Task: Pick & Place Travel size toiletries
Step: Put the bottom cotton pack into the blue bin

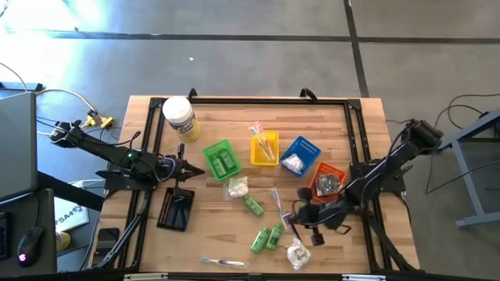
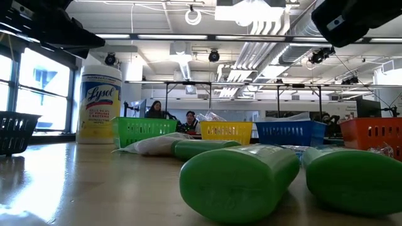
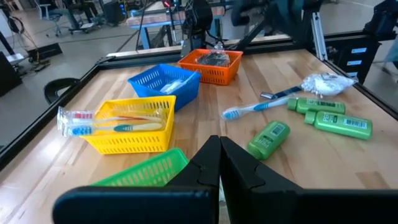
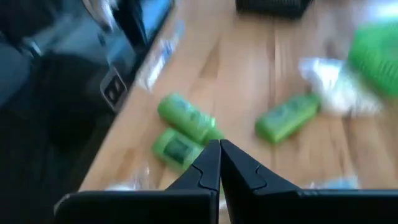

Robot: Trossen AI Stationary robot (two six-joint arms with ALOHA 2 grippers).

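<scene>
Travel size toiletries lie loose on the wooden table: one green tube (image 1: 252, 205), a pair of green tubes (image 1: 266, 238), white packets (image 1: 237, 187) (image 1: 298, 252), and clear-wrapped toothbrushes (image 1: 223, 262) (image 1: 275, 201). My right gripper (image 1: 291, 215) hovers shut above the table's near right part, with the tube pair (image 4: 181, 130) and the single tube (image 4: 287, 116) ahead of it. My left gripper (image 1: 199, 172) is shut and held off the table at the left, beside the green tray (image 1: 221, 158). Neither holds anything.
A row of trays crosses the table's middle: green, yellow (image 1: 264, 148), blue (image 1: 299, 156) and orange (image 1: 328, 181). A black tray (image 1: 176, 208) sits at the near left. A large white jar (image 1: 178, 117) stands at the far left. A black frame rims the table.
</scene>
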